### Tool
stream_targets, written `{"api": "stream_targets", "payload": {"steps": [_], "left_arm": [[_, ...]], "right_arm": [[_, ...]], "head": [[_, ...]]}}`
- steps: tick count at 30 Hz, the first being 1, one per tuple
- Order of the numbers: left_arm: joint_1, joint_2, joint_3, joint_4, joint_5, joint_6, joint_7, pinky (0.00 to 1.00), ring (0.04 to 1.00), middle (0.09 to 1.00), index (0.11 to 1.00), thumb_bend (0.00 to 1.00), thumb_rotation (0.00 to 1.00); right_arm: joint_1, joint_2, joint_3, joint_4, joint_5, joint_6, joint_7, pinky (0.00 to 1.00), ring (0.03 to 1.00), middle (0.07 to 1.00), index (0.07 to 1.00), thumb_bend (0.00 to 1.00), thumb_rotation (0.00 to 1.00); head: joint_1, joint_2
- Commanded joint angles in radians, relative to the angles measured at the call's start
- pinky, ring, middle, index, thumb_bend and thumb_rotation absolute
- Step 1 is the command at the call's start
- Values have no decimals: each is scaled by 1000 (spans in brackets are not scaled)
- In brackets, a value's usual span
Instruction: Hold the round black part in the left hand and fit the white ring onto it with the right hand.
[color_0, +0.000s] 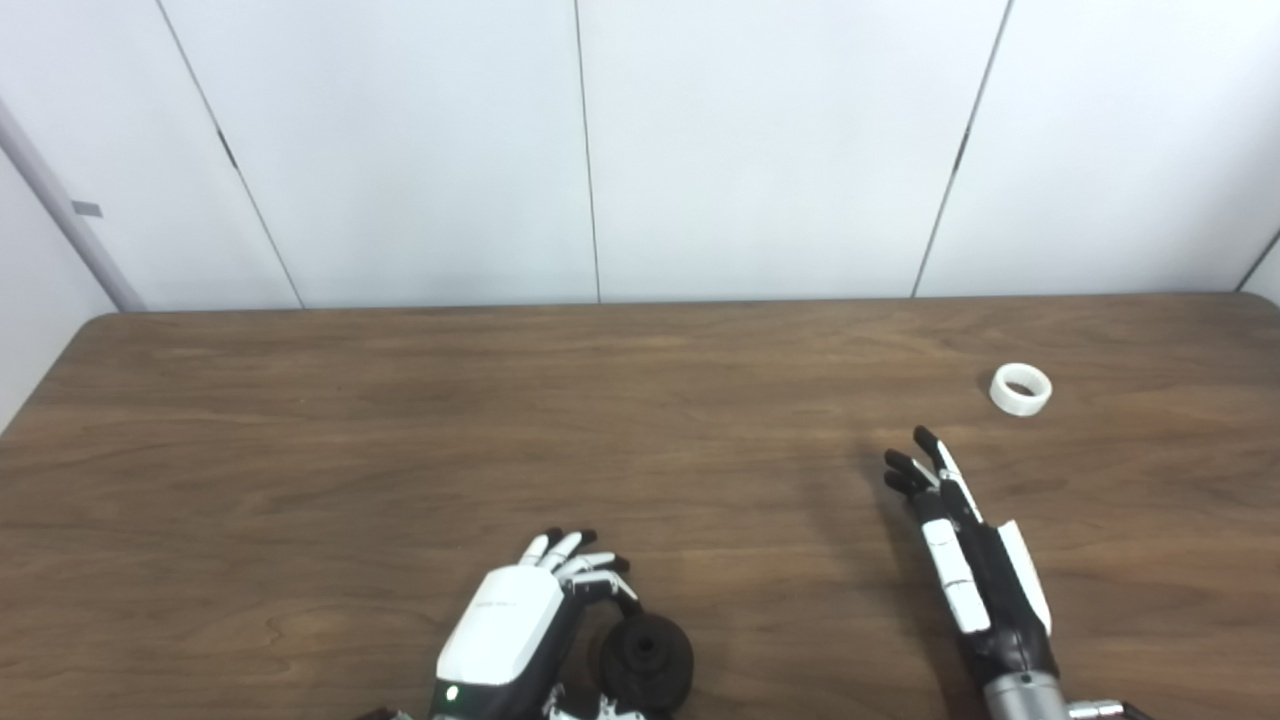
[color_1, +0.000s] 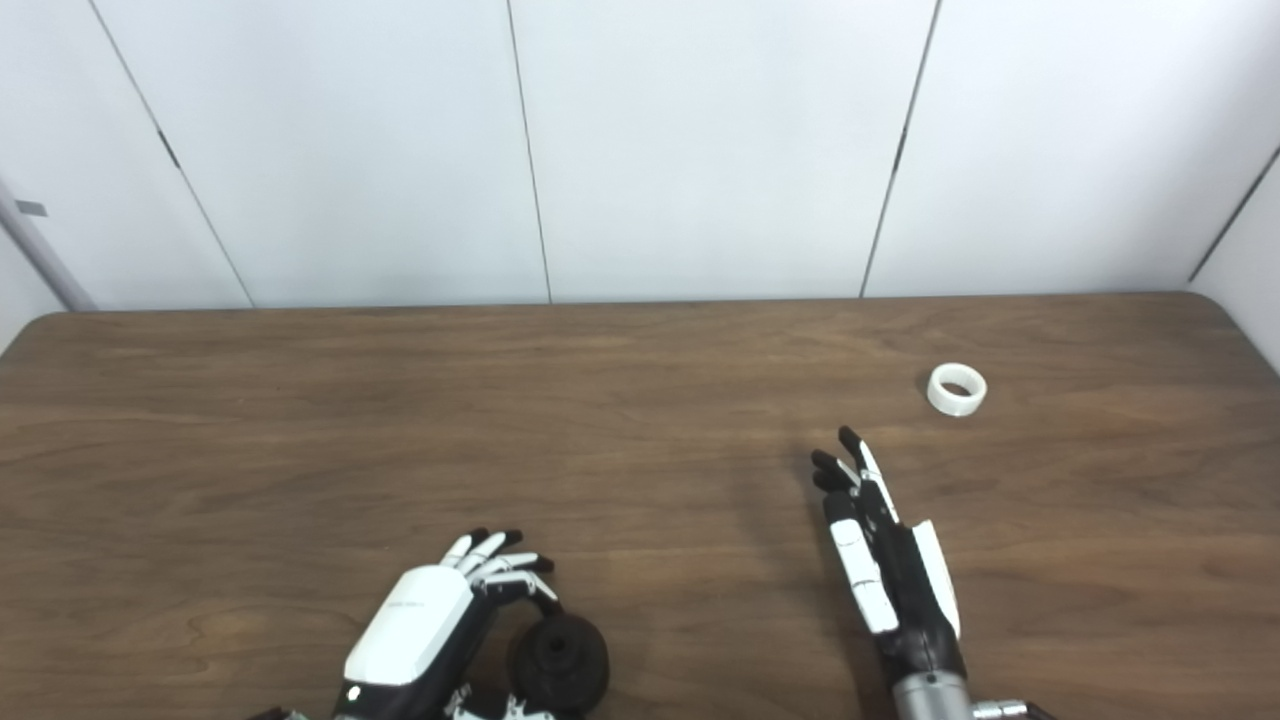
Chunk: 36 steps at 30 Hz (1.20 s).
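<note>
Fingers (color_0: 570, 553) of your left hand (color_0: 505, 625) curl loosely beside the black part (color_0: 647, 660), which sits on the table (color_0: 400, 450) at the near edge; thumb side seems to touch its rim, but whether the hand actually grips it can't be told from either view, since the lower palm is cut off by the frame. Right hand (color_1: 885, 560): fingers straight and held together, empty, edge-on to the camera, tips aimed roughly toward the white ring (color_1: 957, 389). Ring lies flat, hole up, far right of the table, near the hand but clearly apart from it, w/ bare wood between. Judged stage: early, neither item lifted, ring not yet reached. Risks, in order. (1) Ring is small, light and low; if your fingertips arrive from the side rather than from above, they'll likely push it away, and it could skid toward the right edge. (2) With the fingers held together as now, there's no gap to close around the ring; you'd need to spread thumb vs. fingers before contact, else it tips or pops out. (3) Black part is round, so a loose left-hand hold may let it roll or twist when the ring is pressed on. (4) Part sits close to the near edge, so a nudge could drop it off.
</note>
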Motion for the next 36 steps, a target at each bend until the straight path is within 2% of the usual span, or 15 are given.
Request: {"api": "stream_targets", "payload": {"steps": [1, 6, 27, 33, 34, 36], "left_arm": [[23, 5, -7, 29, 26, -21, 18, 1000, 941, 814, 484, 522, 54], [38, 5, -4, 52, 32, -45, 45, 1000, 930, 811, 484, 522, 53], [72, 9, 8, 72, 31, -73, 82, 1000, 909, 800, 485, 523, 51], [70, 16, 14, 71, 24, -83, 82, 1000, 908, 800, 485, 523, 52], [68, 16, 15, 71, 24, -82, 79, 1000, 908, 801, 485, 523, 51], [67, 17, 18, 69, 23, -79, 75, 1000, 909, 801, 485, 523, 51]], "right_arm": [[22, 7, 10, -35, -2, -6, -2, 917, 868, 888, 974, 457, 1000], [23, 1, 10, -48, 3, 5, -1, 903, 860, 895, 971, 462, 1000], [11, -16, -28, -137, 88, 85, 13, 991, 918, 914, 964, 480, 1000], [-17, -32, -55, -192, 80, 158, 10, 1000, 930, 909, 959, 498, 1000], [-26, -41, -62, -198, 78, 169, 12, 1000, 937, 908, 960, 503, 1000], [-46, -59, -75, -211, 70, 198, 15, 1000, 929, 906, 960, 502, 1000]], "head": [[-6, 6], [-13, 18], [-54, 45], [-54, 45], [-108, 47], [-121, 47]]}}
